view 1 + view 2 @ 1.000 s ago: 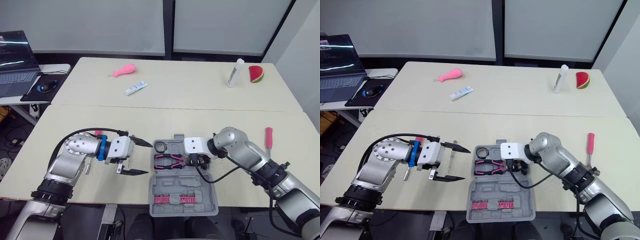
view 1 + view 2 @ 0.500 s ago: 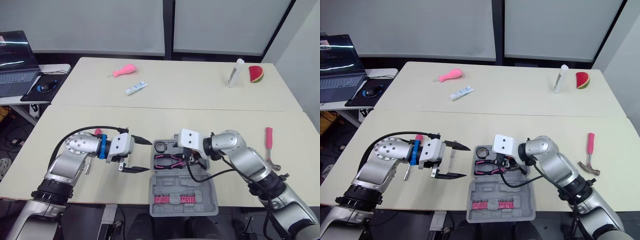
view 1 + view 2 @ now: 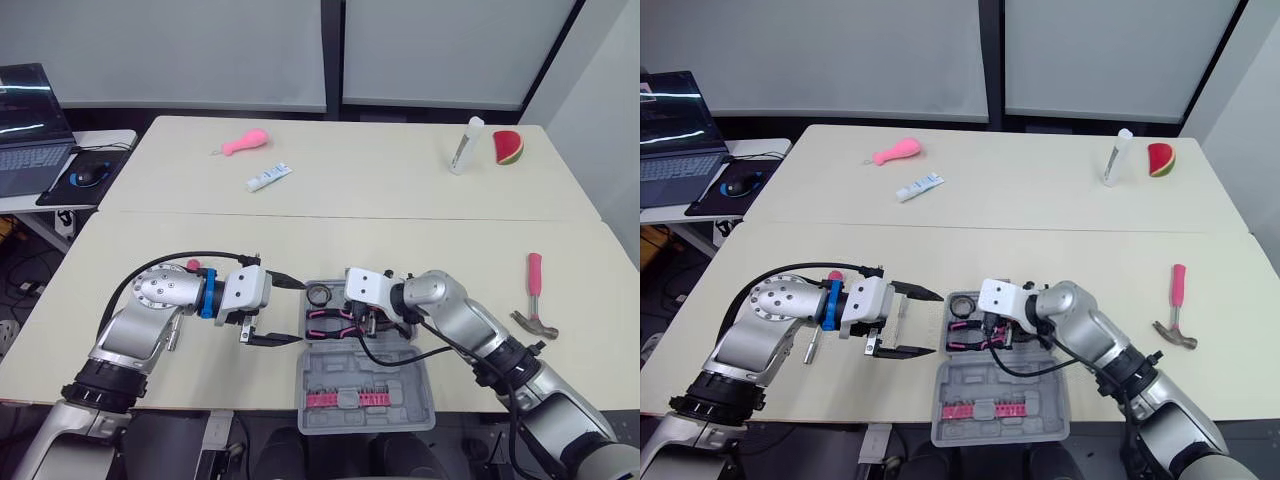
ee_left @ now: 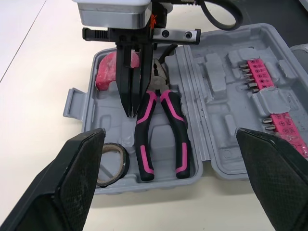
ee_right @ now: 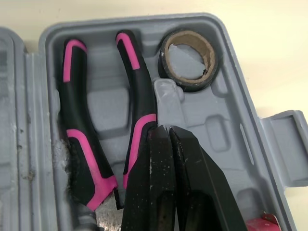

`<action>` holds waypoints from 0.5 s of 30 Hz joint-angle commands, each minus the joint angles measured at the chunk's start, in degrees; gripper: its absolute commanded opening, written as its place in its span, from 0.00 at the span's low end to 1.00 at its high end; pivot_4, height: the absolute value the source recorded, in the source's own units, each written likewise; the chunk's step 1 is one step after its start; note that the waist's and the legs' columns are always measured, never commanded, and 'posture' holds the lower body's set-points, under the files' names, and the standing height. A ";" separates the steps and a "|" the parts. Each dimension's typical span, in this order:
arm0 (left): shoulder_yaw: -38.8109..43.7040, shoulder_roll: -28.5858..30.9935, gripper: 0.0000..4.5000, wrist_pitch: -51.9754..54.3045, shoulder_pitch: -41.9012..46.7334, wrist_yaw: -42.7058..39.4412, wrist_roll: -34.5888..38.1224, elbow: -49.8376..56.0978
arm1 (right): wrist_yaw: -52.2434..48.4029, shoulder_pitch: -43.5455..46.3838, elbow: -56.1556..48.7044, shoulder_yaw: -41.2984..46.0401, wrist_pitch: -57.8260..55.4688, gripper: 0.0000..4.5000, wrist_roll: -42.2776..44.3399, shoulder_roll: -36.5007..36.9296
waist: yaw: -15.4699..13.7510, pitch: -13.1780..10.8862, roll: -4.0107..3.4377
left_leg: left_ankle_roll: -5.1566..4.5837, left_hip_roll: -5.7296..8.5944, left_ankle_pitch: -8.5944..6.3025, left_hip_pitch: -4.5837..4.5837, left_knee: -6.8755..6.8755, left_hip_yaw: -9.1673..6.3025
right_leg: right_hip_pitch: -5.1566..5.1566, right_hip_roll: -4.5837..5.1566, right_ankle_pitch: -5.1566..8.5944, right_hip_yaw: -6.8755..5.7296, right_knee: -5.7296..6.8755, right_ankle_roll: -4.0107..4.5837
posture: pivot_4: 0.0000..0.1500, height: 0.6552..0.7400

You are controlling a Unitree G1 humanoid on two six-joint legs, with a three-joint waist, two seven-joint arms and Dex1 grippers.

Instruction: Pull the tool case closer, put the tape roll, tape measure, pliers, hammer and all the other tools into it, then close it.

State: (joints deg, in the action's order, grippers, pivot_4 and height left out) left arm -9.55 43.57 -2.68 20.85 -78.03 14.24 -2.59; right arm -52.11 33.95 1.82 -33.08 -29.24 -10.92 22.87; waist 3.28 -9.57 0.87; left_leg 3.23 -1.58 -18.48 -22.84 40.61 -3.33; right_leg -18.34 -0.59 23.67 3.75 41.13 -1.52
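Observation:
The grey tool case (image 3: 400, 372) lies open at the table's front edge, its lid toward me with a pink bit set (image 3: 345, 399). In its tray lie pink-and-black pliers (image 4: 159, 130), a tape roll (image 4: 113, 163) and a pink tape measure (image 4: 108, 72). My right gripper (image 5: 163, 129) is shut with nothing in it, its tips down in the tray against the pliers' handle. My left gripper (image 3: 297, 312) stands open just left of the case, facing it. A pink-handled hammer (image 3: 533, 280) lies on the table at the right. A small silver tool (image 3: 175, 335) lies by my left arm.
On the far table are a pink toy (image 3: 245, 141), a white tube (image 3: 270, 177), a white bottle (image 3: 465, 145) and a watermelon slice (image 3: 508, 146). A laptop (image 3: 25, 125) and mouse (image 3: 90, 175) sit on a side desk at the far left.
My right gripper has closed and moved left across the tray to the pliers. My left gripper has edged a little toward the case, still open.

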 commanded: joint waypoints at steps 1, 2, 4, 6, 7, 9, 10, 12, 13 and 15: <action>1.72 0.74 1.00 -0.25 -0.69 0.86 0.41 1.76 | -0.33 -0.99 1.68 -3.09 2.39 0.00 -2.76 0.76 | 0.00 0.00 0.00 | 0.00 0.00 0.00 0.00 0.00 -0.01 | 0.00 0.00 0.00 -0.01 0.00 0.00 | 1.00 1.00; 1.77 0.76 1.00 -0.26 -0.80 0.95 0.39 1.76 | -0.31 -1.26 1.87 -3.22 2.46 0.00 -3.07 0.59 | 0.00 0.01 0.00 | 0.00 0.00 0.00 0.01 0.00 -0.03 | 0.01 0.00 0.00 -0.02 0.00 0.00 | 1.00 1.00; 1.98 0.83 1.00 -0.93 -1.37 1.23 0.24 1.26 | 0.68 -1.89 3.02 -4.34 3.08 0.00 -4.70 0.09 | 0.00 0.04 0.00 | 0.00 0.00 0.00 0.02 0.00 -0.04 | 0.03 0.00 0.00 -0.01 0.00 0.00 | 1.00 1.00; 2.24 0.90 1.00 -1.55 -1.92 1.49 0.24 0.67 | 1.68 -2.38 2.65 -3.67 4.06 0.00 -4.82 -0.62 | 0.01 0.07 0.00 | 0.00 -0.01 0.00 0.08 -0.01 -0.03 | 0.07 0.00 0.00 -0.01 0.00 0.00 | 1.00 1.00; 2.46 0.93 1.00 -1.86 -2.19 1.55 0.26 0.24 | 2.06 -2.41 1.52 -2.49 4.88 0.00 -4.25 -0.89 | 0.02 0.07 -0.01 | -0.01 -0.01 0.00 0.09 -0.02 -0.04 | 0.08 0.00 0.00 0.00 0.00 0.00 | 1.00 1.00; 3.06 0.93 1.00 -2.61 -2.76 1.64 0.31 -0.77 | 2.98 -2.57 -2.22 0.91 4.81 0.00 -2.28 -1.68 | 0.07 0.07 -0.01 | -0.01 -0.02 0.00 0.10 -0.03 -0.04 | 0.07 -0.01 0.00 -0.01 0.01 0.00 | 1.00 1.00; 3.39 0.95 1.00 -2.66 -3.00 1.86 0.31 -1.39 | 3.43 -2.81 -4.63 2.90 4.86 0.00 -1.02 -1.99 | 0.06 0.05 -0.03 | 0.00 -0.03 0.00 0.09 -0.03 -0.04 | 0.07 -0.01 0.00 -0.01 0.01 0.00 | 1.00 1.00; 3.90 1.08 1.00 -3.32 -3.52 1.98 0.19 -2.42 | 3.36 -3.93 -9.99 6.38 3.23 0.00 1.40 -1.96 | 0.04 0.03 -0.06 | 0.00 -0.02 0.00 0.03 -0.03 -0.04 | 0.01 -0.01 0.00 -0.01 0.02 0.00 | 1.00 1.00; 4.08 1.22 1.00 -3.88 -3.81 1.99 -0.11 -3.07 | 2.82 -4.82 -13.12 7.97 2.57 0.00 2.70 -1.18 | 0.01 0.03 -0.07 | 0.00 -0.02 0.00 0.00 -0.03 -0.04 | 0.00 -0.01 0.00 -0.01 0.01 0.00 | 1.00 1.00; 4.38 1.56 1.00 -4.79 -4.78 2.47 -0.94 -3.92 | 1.61 -7.62 -19.82 11.67 1.46 0.00 5.35 1.65 | -0.05 0.02 -0.07 | 0.00 0.01 0.00 -0.04 -0.03 -0.04 | -0.01 0.01 0.00 0.00 0.00 0.00 | 1.00 1.00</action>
State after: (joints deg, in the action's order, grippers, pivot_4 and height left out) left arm -6.66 43.90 -6.00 16.95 -75.96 13.79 -6.49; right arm -49.55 27.51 -11.37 -25.42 -26.98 -8.15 22.70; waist 3.23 -9.55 0.80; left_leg 3.23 -1.57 -18.48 -22.89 40.58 -3.37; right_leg -18.34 -0.58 23.67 3.74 41.11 -1.52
